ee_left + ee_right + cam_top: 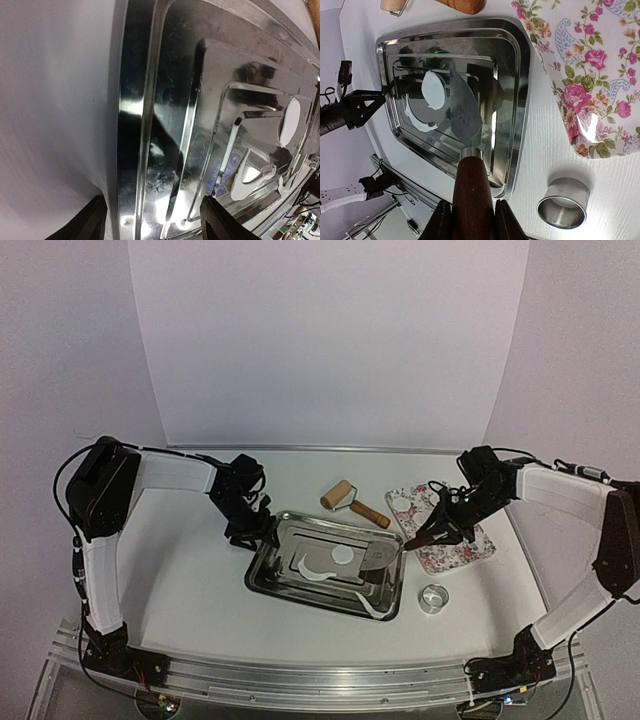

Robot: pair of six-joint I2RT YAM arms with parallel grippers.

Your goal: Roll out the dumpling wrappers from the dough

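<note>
Nearest to the near edge, on the right half of the table, the ring cutter [565, 187] is standing alone, just beside the near right corner of the steel tray [524, 100]. Your right gripper [472, 220] is gripping the wooden handle of the spatula [465, 112] tightly. The blade is lying low in the tray with its edge just beside one cut dumpling wrapper [434, 90]; I cannot tell if it is already going under it. Beside this disc the leftover dough [422, 122] is lying as a thin curved strip with a round hole cut out. So, in my judgement, rolling and cutting are done for this piece, and lifting it over to the flowered plate [455, 550] is remaining. On the plate's far left corner a white round spot is showing, maybe another wrapper, but it is too small to be sure. Your left gripper [152, 222] is standing wide open at the tray's far left corner, with the rim between its fingers, holding nothing. Farther toward the far edge, the rolling pin [352, 502] is lying behind the tray, left of the plate. The raised tray rim is standing between the blade and the plate.
</note>
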